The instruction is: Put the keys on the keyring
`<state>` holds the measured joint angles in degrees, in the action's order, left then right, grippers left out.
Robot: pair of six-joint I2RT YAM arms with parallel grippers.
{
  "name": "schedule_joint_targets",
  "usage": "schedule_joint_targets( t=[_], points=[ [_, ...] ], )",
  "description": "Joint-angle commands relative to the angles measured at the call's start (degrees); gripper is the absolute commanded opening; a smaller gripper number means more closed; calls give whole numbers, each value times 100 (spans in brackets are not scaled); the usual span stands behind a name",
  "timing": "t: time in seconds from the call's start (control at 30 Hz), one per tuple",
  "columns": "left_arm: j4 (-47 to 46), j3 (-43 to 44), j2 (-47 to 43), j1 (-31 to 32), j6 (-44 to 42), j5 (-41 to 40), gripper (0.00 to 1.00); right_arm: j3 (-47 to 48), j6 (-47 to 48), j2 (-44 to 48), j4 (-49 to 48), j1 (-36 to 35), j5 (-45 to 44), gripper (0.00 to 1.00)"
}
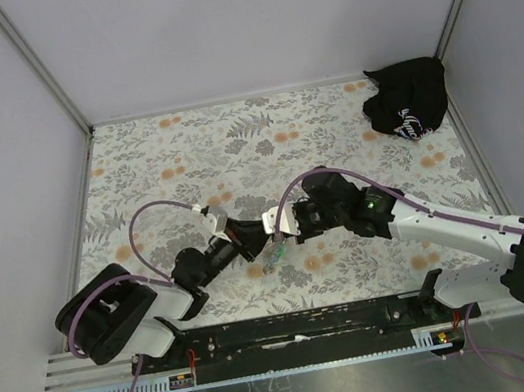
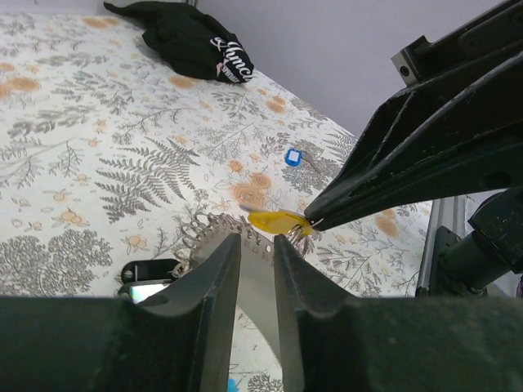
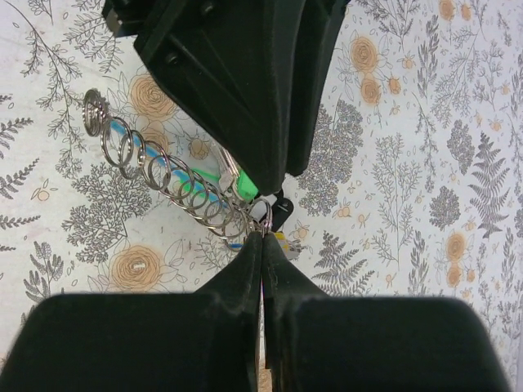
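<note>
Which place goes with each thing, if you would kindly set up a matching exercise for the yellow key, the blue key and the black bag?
Things:
1. yellow key
2. blue key
3. black bag

Places:
A. far right corner of the table
B. at the tip of the right gripper
C. lying loose on the table, by itself

Pairs: 1-B; 2-C; 3-A

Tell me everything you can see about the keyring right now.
The keyring is a chain of linked silvery metal rings with a light-blue strap running along it and a small green piece near one end. It stretches diagonally over the floral table; one end is free, the other meets the tips of the shut right claw.
</note>
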<state>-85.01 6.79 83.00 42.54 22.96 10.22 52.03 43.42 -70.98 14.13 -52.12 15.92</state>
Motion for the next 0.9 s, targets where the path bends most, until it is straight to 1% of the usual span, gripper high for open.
schedule_joint_targets(
  t=[0.0, 0.13, 0.27, 0.47, 0.57, 0.67, 0.87],
  points=[
    [-414, 10, -208, -299, -461, 765, 26, 575, 264, 29, 288, -59, 101, 0],
    [-203, 132, -327, -589, -646, 1563, 32, 772, 350, -40, 499, -54, 189, 0],
    [497, 409, -512, -603, -1105, 2089, 35, 953, 429, -157, 672, -63, 237, 0],
    [893, 627, -564, -602, -1402, 2366, 35, 1040, 457, -290, 792, -58, 341, 0],
    [1207, 783, -520, -607, -1533, 2516, 32, 1038, 457, -311, 793, -67, 346, 0],
    [1224, 761, -499, -615, -1601, 2530, 30, 1042, 456, -303, 792, -61, 342, 0],
    [1447, 761, -555, -700, -1771, 2797, 29, 1026, 457, -268, 800, -59, 364, 0]
  ],
)
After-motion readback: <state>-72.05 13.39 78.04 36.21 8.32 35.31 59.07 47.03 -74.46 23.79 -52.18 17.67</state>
